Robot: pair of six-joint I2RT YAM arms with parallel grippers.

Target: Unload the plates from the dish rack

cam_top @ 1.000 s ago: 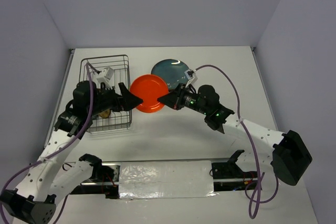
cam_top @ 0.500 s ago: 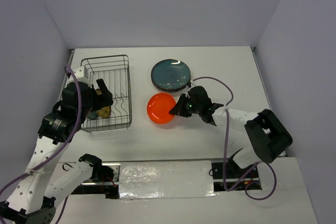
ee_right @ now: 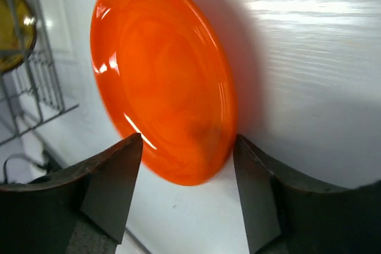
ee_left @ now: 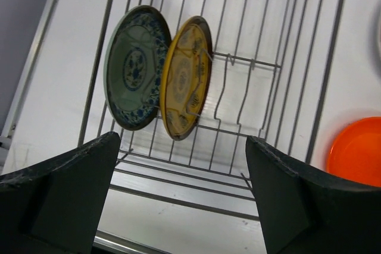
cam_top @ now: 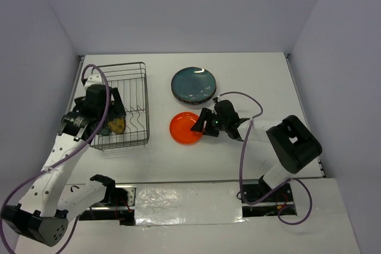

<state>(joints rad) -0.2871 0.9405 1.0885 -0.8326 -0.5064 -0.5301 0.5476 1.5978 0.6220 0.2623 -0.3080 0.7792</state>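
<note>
The wire dish rack (cam_top: 146, 105) stands at the left of the table. Two plates stand upright in it, a blue-patterned one (ee_left: 134, 75) and a yellow-patterned one (ee_left: 186, 75). My left gripper (cam_top: 111, 113) hovers over them, wide open and holding nothing (ee_left: 181, 197). The small orange plate (cam_top: 186, 128) lies flat on the table right of the rack. My right gripper (cam_top: 202, 125) is low at the plate's right rim, jaws open on either side of the rim (ee_right: 187, 171) without pinching the orange plate (ee_right: 161, 75). A dark teal plate (cam_top: 193, 84) tops a stack behind.
The rack's wires (ee_left: 331, 57) run under and ahead of my left fingers. In the right wrist view the rack's corner (ee_right: 36, 87) stands beyond the orange plate. Grey walls close the table at the back and sides.
My right arm brought the orange plate down from mid-air onto the table and opened its jaws. My left arm drew back from the plate to above the rack, opening fully.
</note>
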